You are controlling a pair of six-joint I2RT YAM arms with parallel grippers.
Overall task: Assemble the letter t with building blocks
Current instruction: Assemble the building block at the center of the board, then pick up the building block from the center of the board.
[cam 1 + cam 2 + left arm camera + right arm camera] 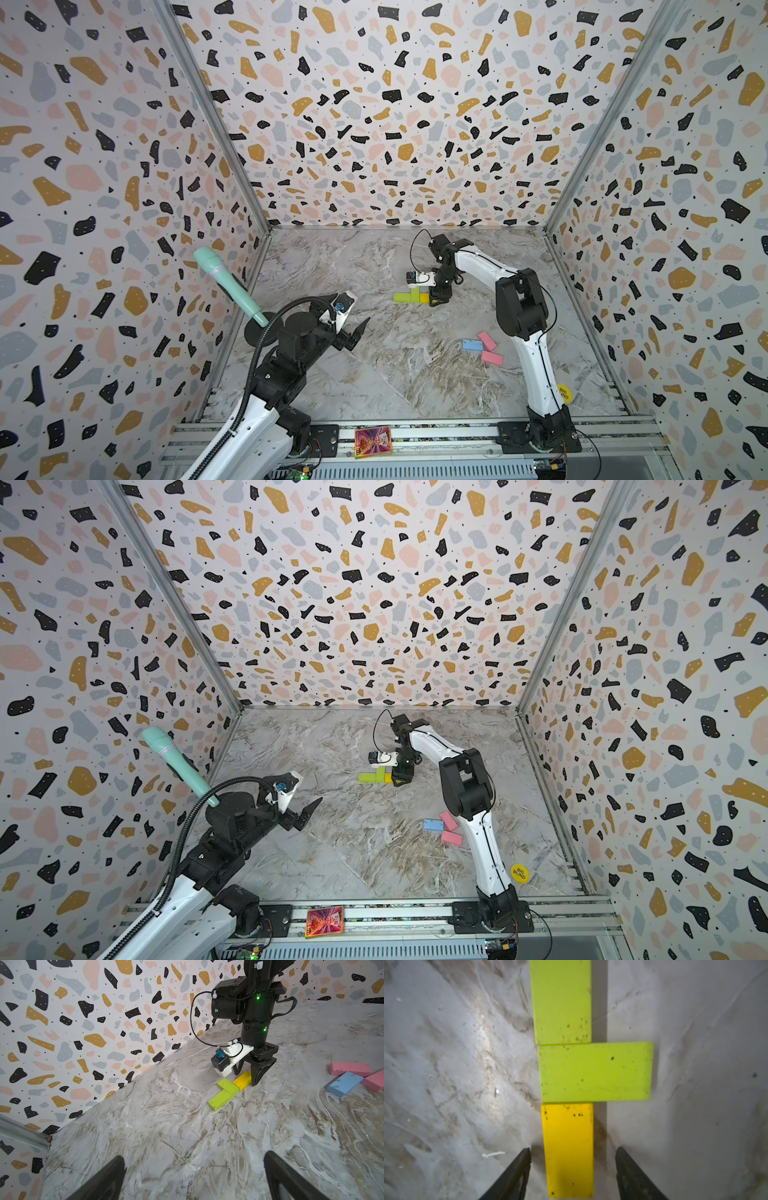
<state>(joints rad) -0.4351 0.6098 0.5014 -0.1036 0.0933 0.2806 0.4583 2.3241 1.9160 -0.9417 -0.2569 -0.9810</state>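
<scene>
Straddling yellow brick (568,1126) | right hand (573,1148) parted slightly wider | not touching

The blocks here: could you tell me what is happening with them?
The right hand stands open astride the yellow block, laid against one of two touching lime green blocks: the start of the letter t. Two pink blocks and a light blue block lie loose, apart from these. The left hand hovers open, empty.
</scene>
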